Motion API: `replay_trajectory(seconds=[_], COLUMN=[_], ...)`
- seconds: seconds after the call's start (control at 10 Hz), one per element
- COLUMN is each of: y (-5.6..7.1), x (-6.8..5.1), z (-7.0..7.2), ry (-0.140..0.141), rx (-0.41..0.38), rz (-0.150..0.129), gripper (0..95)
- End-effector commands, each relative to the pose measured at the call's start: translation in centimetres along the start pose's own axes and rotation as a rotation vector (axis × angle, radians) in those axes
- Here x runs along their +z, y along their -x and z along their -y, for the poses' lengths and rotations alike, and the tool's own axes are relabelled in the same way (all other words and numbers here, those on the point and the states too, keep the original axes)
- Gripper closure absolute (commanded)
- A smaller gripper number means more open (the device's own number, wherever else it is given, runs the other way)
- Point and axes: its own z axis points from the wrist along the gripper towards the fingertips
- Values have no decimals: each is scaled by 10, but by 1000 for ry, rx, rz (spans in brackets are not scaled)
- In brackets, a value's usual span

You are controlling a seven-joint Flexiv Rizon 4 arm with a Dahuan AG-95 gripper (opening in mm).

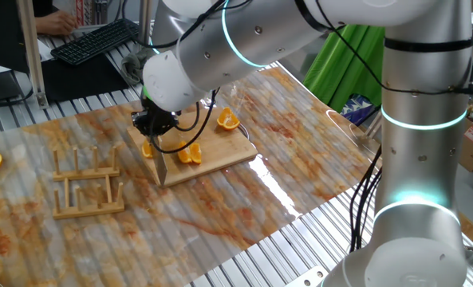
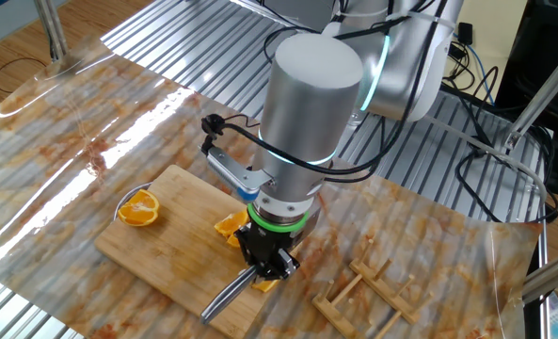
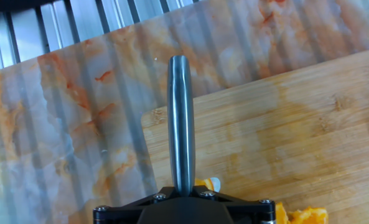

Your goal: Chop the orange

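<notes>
**Knife in my grip, low over the board**

My gripper [image 2: 265, 258] is closed around a metal knife [image 3: 181, 118], whose handle juts out past the edge of the wooden board [image 2: 170, 240]. The orange [image 1: 190, 154] lies in cut pieces on the board just beside my fingers. A separate orange half [image 2: 139, 209] rests near the board's far end. A wooden rack [image 1: 86, 185] stands on the table nearby.

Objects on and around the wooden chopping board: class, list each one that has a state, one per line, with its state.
Two-finger gripper: shut on the knife.
Steel-handled knife: held, blade down at the board.
Small orange pieces: cut, lying on the board by the blade.
Rectangular wooden chopping board: flat on the table.
Dome-shaped orange half: on the board, apart from the knife.
Wooden rack: standing, nothing in it.
</notes>
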Motion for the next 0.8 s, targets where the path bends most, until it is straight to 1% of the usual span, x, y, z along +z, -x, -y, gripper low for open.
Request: replay_trajectory(seconds=[0.1,0.2,0.3,0.4,0.5,0.6,0.7,0.8], y=[0,1,2,2,2,5,5,4], x=[22,27,28,28,25,21,22,24], z=[0,-3,-3,-3,-1,1,0,-1], ry=[17,16,10,4,7,17,20,19], rx=[0,3,0,-3,-2,-1,0,1], rz=[-9,-6,-13,-13,-16,-34,-33,-22], gripper=[950,950,950,950,950,950,950,950])
